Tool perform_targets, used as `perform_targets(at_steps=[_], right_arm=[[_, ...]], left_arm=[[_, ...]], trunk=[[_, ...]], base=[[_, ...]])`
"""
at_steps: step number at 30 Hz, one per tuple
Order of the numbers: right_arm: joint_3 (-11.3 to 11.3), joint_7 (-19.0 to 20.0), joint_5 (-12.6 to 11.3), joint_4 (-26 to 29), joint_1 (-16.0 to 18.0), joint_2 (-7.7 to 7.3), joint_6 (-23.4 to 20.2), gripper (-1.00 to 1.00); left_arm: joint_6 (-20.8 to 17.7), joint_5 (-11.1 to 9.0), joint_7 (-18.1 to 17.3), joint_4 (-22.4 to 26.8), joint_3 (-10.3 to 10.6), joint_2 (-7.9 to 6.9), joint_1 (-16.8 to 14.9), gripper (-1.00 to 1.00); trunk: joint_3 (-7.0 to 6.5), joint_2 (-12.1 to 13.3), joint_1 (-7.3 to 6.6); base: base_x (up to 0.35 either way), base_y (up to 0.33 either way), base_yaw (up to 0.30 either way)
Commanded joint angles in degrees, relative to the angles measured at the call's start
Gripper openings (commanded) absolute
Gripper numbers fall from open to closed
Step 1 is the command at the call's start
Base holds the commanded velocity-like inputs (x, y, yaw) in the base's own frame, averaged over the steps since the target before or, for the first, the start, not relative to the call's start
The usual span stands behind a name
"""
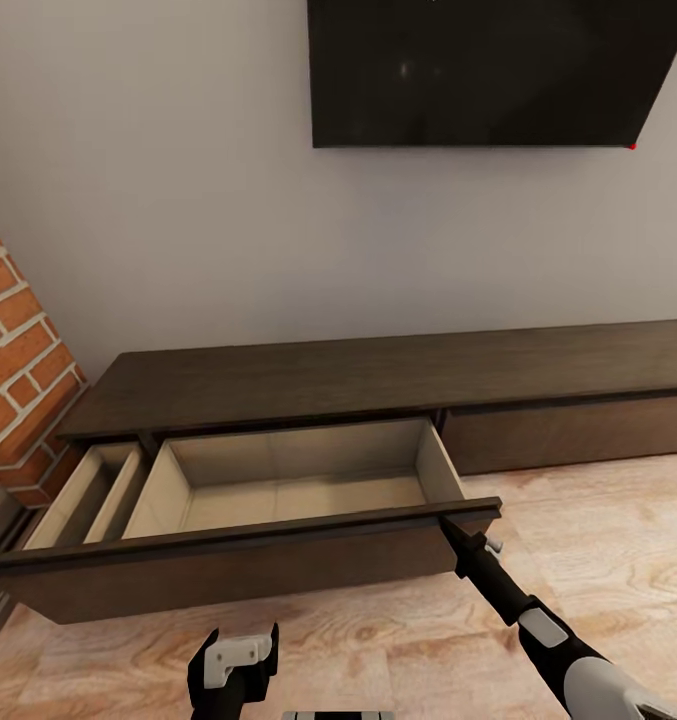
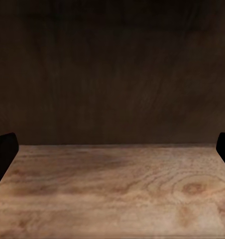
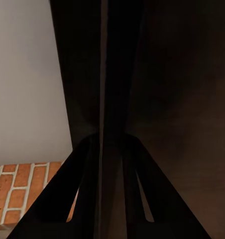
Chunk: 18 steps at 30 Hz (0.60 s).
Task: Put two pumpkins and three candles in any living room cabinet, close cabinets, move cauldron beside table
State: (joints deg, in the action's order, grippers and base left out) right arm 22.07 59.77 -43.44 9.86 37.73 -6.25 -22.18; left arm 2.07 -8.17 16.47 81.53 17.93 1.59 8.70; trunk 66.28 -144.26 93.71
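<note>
Dark wooden cabinet (image 1: 398,375) drawer front touches the right gripper's (image 1: 448,525) closed jaws.

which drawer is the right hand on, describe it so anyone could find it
Below the wall-mounted TV runs a long dark cabinet. The drawer is the wide one pulled out at its left end, pale-wood and empty, right hand at its front's right corner; the neighbouring front is shut.

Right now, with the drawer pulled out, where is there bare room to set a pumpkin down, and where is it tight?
The open drawer of the cabinet shows a bare pale bottom between its four walls. The cabinet top is bare beneath the TV. It is tight at the drawer front's right end, where the right gripper sits.
</note>
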Motion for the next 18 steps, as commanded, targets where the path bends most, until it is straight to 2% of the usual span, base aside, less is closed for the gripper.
perform_targets(at_steps=[1, 9, 10, 18], right_arm=[[-3.17, 5.01, -0.42, -0.11, -0.16, 0.01, -1.2, -1.0], [-3.2, 5.03, -0.42, -0.11, -0.16, 0.01, -1.2, -1.0], [-3.19, 5.02, -0.42, -0.11, -0.15, 0.01, -1.2, 1.0], [-3.17, 5.01, -0.42, -0.11, -0.15, 0.01, -1.2, 1.0]], left_arm=[[0.21, -0.58, 0.22, 0.03, 0.09, -0.01, 0.0, 1.0], [0.21, -0.59, 0.22, 0.03, 0.09, -0.01, 0.02, 1.0], [0.21, -0.59, 0.22, 0.03, 0.09, -0.01, 0.01, 1.0], [0.21, -0.55, 0.22, 0.03, 0.09, -0.01, 0.0, 1.0]], trunk=[[0.05, -0.03, -0.02], [0.05, -0.03, -0.02], [0.05, -0.03, -0.02], [0.05, -0.03, -0.02]], base=[[-0.071, 0.0, 0.0], [-0.117, 0.0, 0.0], [-0.024, 0.0, 0.0], [-0.004, 0.0, 0.0]])
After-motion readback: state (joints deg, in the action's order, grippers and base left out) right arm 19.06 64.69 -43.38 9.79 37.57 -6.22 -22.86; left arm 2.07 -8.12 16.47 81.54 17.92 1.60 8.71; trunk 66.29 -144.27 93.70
